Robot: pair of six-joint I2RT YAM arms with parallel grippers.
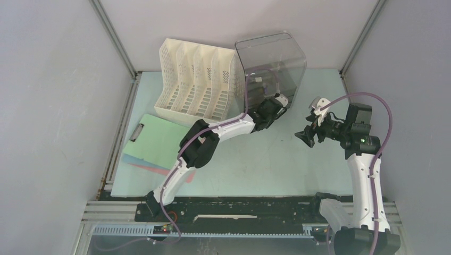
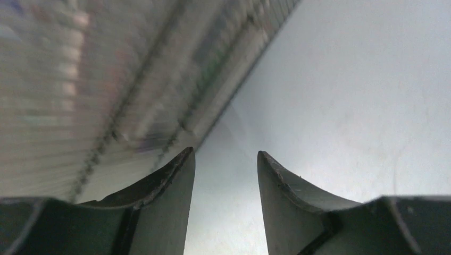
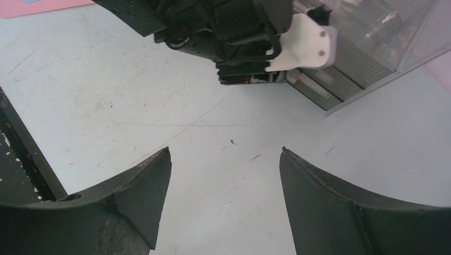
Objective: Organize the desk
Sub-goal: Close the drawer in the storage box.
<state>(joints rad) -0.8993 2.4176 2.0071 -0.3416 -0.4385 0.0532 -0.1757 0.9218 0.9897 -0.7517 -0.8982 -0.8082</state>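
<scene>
Seen from above: pale mint-green flat desk point(image 1: 266, 164) carrying a white slotted plastic file rack point(image 1: 194, 79) and smoky transparent bin point(image 1: 271, 58) at the back. Left wrist: left gripper point(image 2: 226, 156) parted, nothing between. Right wrist: right gripper point(image 3: 226, 151) spread wide, empty, over desk.

Diffuse, even light from above casts faint, soft-edged shadows on the desk point(image 1: 276, 164). The overhead view is sharp, with cool colours. In the left wrist view, the ribbed plastic surface point(image 2: 95, 79) at left is blurred, with bright haze at centre. The right wrist view is sharp, its near foreground dark.
</scene>
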